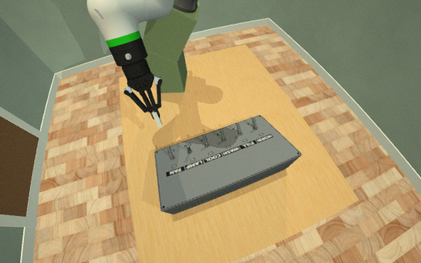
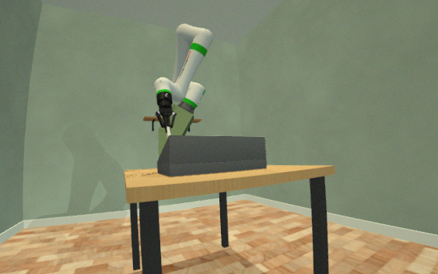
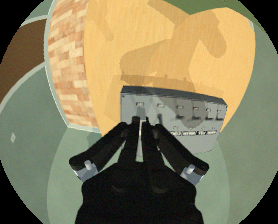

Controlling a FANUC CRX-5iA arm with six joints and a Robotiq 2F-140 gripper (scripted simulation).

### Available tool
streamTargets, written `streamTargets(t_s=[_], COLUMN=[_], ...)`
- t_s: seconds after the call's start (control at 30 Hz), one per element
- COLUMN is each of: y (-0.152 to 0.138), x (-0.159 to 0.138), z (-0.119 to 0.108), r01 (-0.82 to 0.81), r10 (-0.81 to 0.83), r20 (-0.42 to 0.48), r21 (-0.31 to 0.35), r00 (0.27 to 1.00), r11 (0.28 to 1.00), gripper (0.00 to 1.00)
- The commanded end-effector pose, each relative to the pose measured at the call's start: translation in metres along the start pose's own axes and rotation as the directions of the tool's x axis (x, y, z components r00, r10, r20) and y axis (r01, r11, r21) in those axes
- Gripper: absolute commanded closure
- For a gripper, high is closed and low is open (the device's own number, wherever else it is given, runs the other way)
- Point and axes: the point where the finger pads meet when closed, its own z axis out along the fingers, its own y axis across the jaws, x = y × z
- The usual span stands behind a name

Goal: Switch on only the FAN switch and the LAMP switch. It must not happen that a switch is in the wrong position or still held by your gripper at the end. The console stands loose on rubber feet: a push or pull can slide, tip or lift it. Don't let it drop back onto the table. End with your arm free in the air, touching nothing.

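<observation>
A grey console (image 1: 223, 166) lies on the wooden table, with a row of several toggle levers along its far edge and black labels below them. The FAN label (image 1: 175, 172) is at the left end with its lever (image 1: 170, 153) above it. The LAMP label (image 1: 194, 165) is beside it with its lever (image 1: 188, 150). My gripper (image 1: 157, 120) is shut and empty. It hangs above the table, behind the console's left end, apart from the levers. In the wrist view the fingers (image 3: 143, 137) point at the console's left part (image 3: 172, 115). In the exterior view the console (image 2: 213, 154) shows its back.
The arm's green pedestal (image 1: 167, 52) stands at the table's far side. A wide strip of bare table lies in front of the console. Other levers are labelled COOL (image 1: 213, 158), WASH (image 1: 231, 151), FILL and a further one.
</observation>
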Motion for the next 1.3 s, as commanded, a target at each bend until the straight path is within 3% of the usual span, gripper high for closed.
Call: streamTargets(t_s=[0.0, 0.77, 1.27], y=[0.0, -0.001, -0.001], x=[0.0, -0.001, -0.001], z=[0.006, 0.067, 0.091], r01=[0.0, 0.0, 0.0], r10=[0.0, 0.0, 0.0], r20=[0.0, 0.0, 0.0], r21=[0.001, 0.001, 0.001], r00=[1.0, 1.0, 1.0], r11=[1.0, 1.0, 1.0], gripper=[1.0, 1.0, 1.0])
